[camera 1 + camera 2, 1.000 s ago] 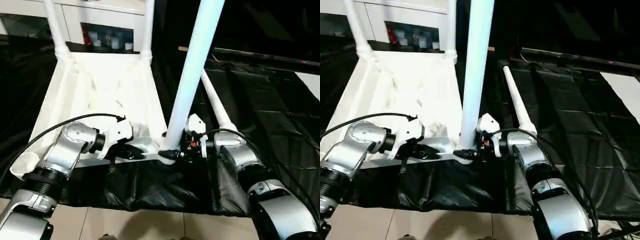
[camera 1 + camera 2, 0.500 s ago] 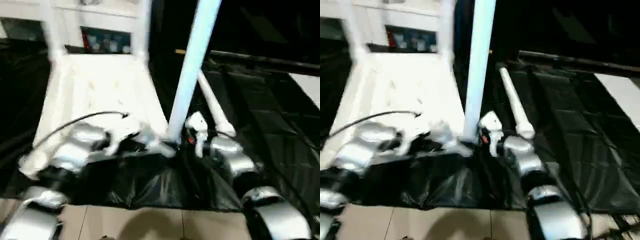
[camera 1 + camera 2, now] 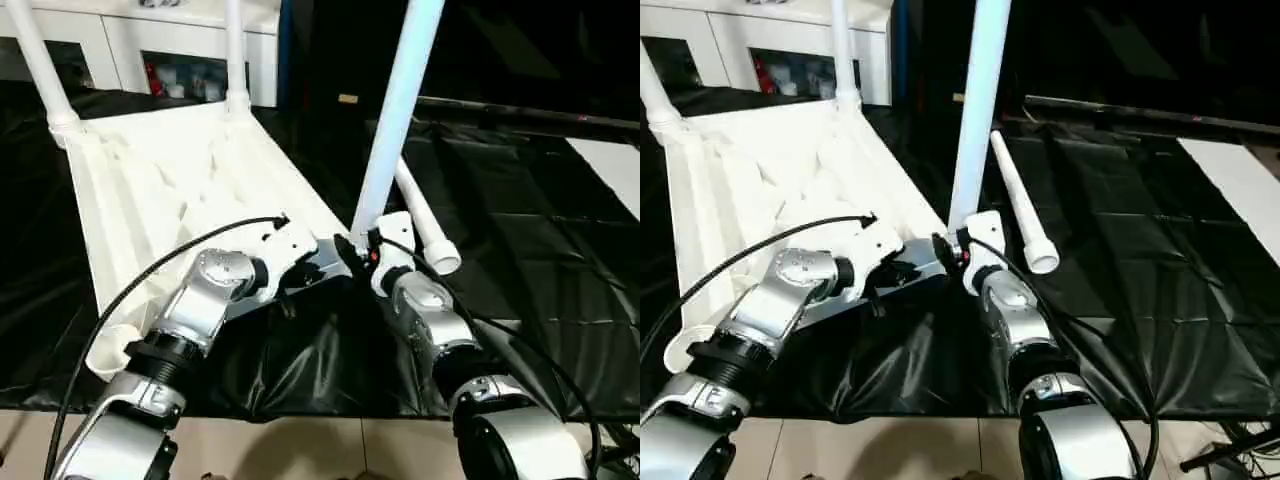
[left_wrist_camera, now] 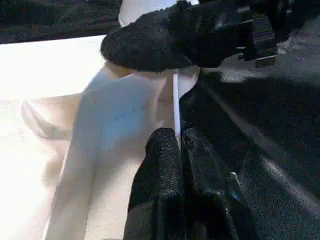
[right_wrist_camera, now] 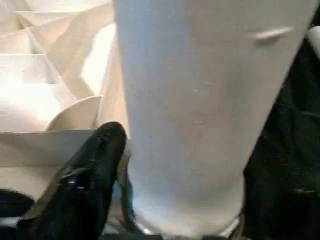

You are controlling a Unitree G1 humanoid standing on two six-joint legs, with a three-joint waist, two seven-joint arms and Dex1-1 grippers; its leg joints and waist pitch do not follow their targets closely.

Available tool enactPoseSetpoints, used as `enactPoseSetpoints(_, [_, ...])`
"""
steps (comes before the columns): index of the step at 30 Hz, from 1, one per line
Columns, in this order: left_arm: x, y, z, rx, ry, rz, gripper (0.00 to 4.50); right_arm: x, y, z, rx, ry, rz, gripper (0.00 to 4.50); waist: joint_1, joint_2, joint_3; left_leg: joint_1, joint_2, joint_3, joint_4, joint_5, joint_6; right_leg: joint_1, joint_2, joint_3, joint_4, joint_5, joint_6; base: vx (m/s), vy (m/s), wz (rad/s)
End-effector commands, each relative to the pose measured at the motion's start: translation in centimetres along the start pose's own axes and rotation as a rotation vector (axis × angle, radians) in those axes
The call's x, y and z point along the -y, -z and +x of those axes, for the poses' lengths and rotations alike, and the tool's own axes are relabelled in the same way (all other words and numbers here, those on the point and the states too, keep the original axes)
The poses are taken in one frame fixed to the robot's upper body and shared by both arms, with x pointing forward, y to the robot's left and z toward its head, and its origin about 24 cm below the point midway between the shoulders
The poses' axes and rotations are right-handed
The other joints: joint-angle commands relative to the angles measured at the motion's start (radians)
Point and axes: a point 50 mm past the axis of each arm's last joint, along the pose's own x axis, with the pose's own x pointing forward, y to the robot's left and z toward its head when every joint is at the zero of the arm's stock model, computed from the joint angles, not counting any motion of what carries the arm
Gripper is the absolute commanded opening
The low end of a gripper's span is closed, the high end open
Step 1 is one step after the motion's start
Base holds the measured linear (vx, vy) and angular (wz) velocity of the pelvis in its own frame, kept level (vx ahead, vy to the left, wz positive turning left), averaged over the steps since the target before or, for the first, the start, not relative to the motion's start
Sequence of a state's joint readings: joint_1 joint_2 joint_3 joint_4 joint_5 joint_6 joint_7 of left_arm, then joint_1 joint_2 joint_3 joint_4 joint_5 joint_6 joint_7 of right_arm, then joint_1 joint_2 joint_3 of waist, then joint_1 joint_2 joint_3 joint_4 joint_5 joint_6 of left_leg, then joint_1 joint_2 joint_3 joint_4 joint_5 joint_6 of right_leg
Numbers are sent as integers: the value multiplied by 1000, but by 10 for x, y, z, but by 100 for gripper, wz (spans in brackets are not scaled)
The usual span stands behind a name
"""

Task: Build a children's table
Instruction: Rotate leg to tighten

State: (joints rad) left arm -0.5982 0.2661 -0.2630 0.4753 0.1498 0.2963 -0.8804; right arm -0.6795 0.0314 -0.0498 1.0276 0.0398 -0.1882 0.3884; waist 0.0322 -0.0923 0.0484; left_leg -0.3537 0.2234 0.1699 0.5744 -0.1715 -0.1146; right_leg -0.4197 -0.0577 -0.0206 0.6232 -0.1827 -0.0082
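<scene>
The children's table top lies upside down, ribbed side up, on the black cover. Two white legs stand in its far corners. A third leg stands upright in the near right corner socket. My right gripper is closed around this leg's base, with one black finger against its side. My left gripper is at the same corner, and its fingertips are shut on the top's thin white rim. A fourth leg lies loose on the cover to the right.
The black-covered work table stretches away to the right. A white cabinet stands behind the table top. The top's near left corner socket sits by the work table's front edge, with tiled floor below.
The table top has turned on the cover, so its far end has swung left and its near right corner has moved back. Both grippers stay at the near right corner and the leg stays upright.
</scene>
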Motion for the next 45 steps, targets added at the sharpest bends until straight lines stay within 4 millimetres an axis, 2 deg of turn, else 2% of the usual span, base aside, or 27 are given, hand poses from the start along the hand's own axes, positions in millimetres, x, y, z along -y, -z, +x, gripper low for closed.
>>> enactPoseSetpoints(1, [17, -7, 7, 36, 128, 76, 0, -9, -10, 4, 20, -140, -45, 378, 3, 18, -60, -4, 0, 9, -64, -279, 25, 47, -50, 27, -81, -221, -175, 0, 0, 0])
enactPoseSetpoints(4, [16, -1, -2, 29, 178, 75, 0, 2, -10, -2, -7, -181, -94, 388, 5, 19, -62, -5, 0, 12, -61, -234, 32, 49, -49, 27, -72, -145, -204, 0, 0, 0])
enactPoseSetpoints(5, [16, 3, -8, 32, 219, 78, 0, 9, -11, -6, -19, -236, -118, 388, 5, 18, -63, -5, 1, 13, -61, -224, 35, 50, -49, 26, -71, -129, -210, 0, 0, 0])
enactPoseSetpoints(6, [15, 7, -16, 34, 261, 96, 0, 16, -12, -13, -36, -326, -149, 388, 7, 19, -65, -6, 2, 13, -58, -203, 48, 54, -48, 25, -65, -75, -230, 0, 0, 0])
enactPoseSetpoints(8, [14, 8, -19, 36, 279, 107, 0, 18, -13, -16, -45, -370, -171, 388, 9, 20, -63, -3, 3, 16, -57, -207, 60, 53, -48, 25, -66, -70, -243, 0, 0, 0])
enactPoseSetpoints(9, [11, 12, -24, 23, 296, 118, 0, 20, -14, -20, -58, -455, -198, 388, 11, 24, -61, -1, 6, 17, -59, -214, 60, 50, -49, 24, -67, -70, -250, 0, 0, 0])
enactPoseSetpoints(14, [9, 17, -33, 22, 364, 118, 0, 22, -16, -29, -110, -625, -263, 388, 21, 25, -63, 2, 8, 16, -58, -208, 54, 53, -51, 21, -62, -63, -260, 0, 0, 0])
enactPoseSetpoints(16, [8, 18, -37, 11, 392, 125, 0, 22, -16, -31, -129, -675, -277, 362, 22, 26, -62, 2, 8, 16, -59, -206, 48, 54, -53, 20, -61, -60, -263, 0, 0, 0])
enactPoseSetpoints(25, [5, 23, -43, -13, 429, 143, 0, 18, -17, -31, -150, -757, -294, 288, 29, 29, -64, 3, 12, 18, -58, -191, 26, 59, -54, 13, -55, -39, -272, 0, 0, 0])
enactPoseSetpoints(29, [5, 25, -42, -14, 428, 137, 0, 15, -15, -31, -143, -770, -279, 276, 31, 30, -64, 3, 12, 19, -58, -193, 20, 59, -54, 13, -54, -39, -270, 0, 0, 0])
enactPoseSetpoints(33, [3, 25, -35, -18, 338, 117, 0, 17, -10, -28, -115, -648, -226, 273, 30, 29, -62, 4, 12, 18, -59, -216, 8, 57, -55, 14, -58, -76, -263, 0, 0, 0])
enactPoseSetpoints(34, [2, 23, -30, -20, 291, 97, 0, 17, -8, -25, -102, -562, -213, 273, 29, 29, -60, 4, 12, 17, -60, -228, 5, 55, -56, 14, -60, -96, -258, 0, 0, 0])
enactPoseSetpoints(35, [2, 23, -30, -20, 291, 97, 0, 17, -8, -25, -102, -562, -213, 272, 28, 30, -54, 8, 12, 16, -63, -264, -8, 50, -57, 15, -68, -160, -245, 0, 0, 0])
enactPoseSetpoints(37, [2, 17, -20, -12, 213, 64, 0, 16, -4, -19, -78, -402, -166, 272, 23, 27, -52, 6, 11, 12, -65, -317, -22, 49, -59, 16, -77, -274, -211, 0, 0, 0])
enactPoseSetpoints(38, [2, 17, -19, -11, 208, 62, 0, 16, -4, -19, -76, -391, -162, 272, 20, 29, -52, 8, 12, 12, -65, -322, -27, 44, -59, 18, -76, -284, -207, 0, 0, 0])
enactPoseSetpoints(39, [5, 9, -9, 8, 153, 29, 0, 12, 0, -13, -70, -274, -118, 272, 18, 34, -50, 10, 12, 10, -67, -335, -39, 42, -59, 18, -78, -310, -199, 0, 0, 0])
enactPoseSetpoints(40, [7, 4, -2, 20, 120, 7, 0, 9, 3, -10, -71, -204, -90, 272, 16, 29, -48, 10, 11, 9, -69, -338, -44, 42, -58, 17, -83, -331, -191, 0, 0, 0])
enactPoseSetpoints(42, [15, -5, 11, 31, 79, -37, 0, -5, 7, -2, -70, -130, -59, 272, 13, 31, -53, 7, 8, 7, -67, -332, -50, 44, -58, 15, -85, -348, -169, 0, 0, 0])
enactPoseSetpoints(45, [21, -11, 19, 25, 48, -54, 0, -19, 7, 5, -63, -100, -49, 272, 9, 27, -56, 3, 4, 9, -62, -321, -28, 45, -55, 16, -84, -308, -167, 0, 0, 0])
